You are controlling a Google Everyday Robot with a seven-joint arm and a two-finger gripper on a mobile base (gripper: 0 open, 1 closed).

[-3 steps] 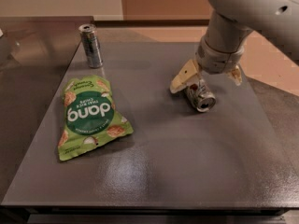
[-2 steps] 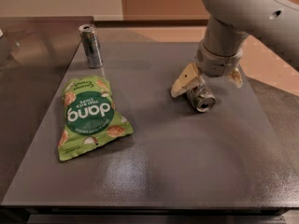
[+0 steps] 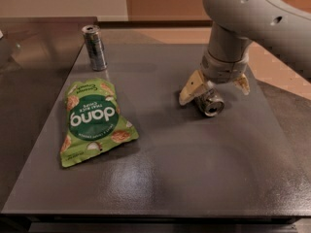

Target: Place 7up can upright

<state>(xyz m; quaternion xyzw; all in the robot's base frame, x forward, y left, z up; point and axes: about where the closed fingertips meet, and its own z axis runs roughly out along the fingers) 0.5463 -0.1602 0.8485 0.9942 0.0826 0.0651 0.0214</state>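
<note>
**A:** Where do we find the 7up can (image 3: 208,102)?

**B:** We see it lying on its side on the dark grey worktop (image 3: 194,178). It is in the right half, toward the back. Its silver lid (image 3: 214,107) faces the camera and turns a little to the right.

**A:** And the end effector (image 3: 214,89)?

**B:** It hangs right over that can, at the end of the pale grey arm (image 3: 243,18) that comes down from the upper right. We make out two cream-coloured fingers (image 3: 190,89) spread wide, one on each side of the can, with their tips down near the worktop. The can lies between them and is narrower than the gap. So we would call the jaws wide open, with nothing clamped.

**A:** Does either finger touch the can?

**B:** The one toward the left of the view sits just beside the can's body, and we cannot tell whether it touches. The other stands apart from the can, off to the right.

**A:** What else do we have on the worktop?

**B:** A slim dark grey can (image 3: 95,47) stands upright near the back left corner, well apart from the 7up can. In front of it a green Dang chip bag (image 3: 95,120) lies flat near the left edge.
</note>
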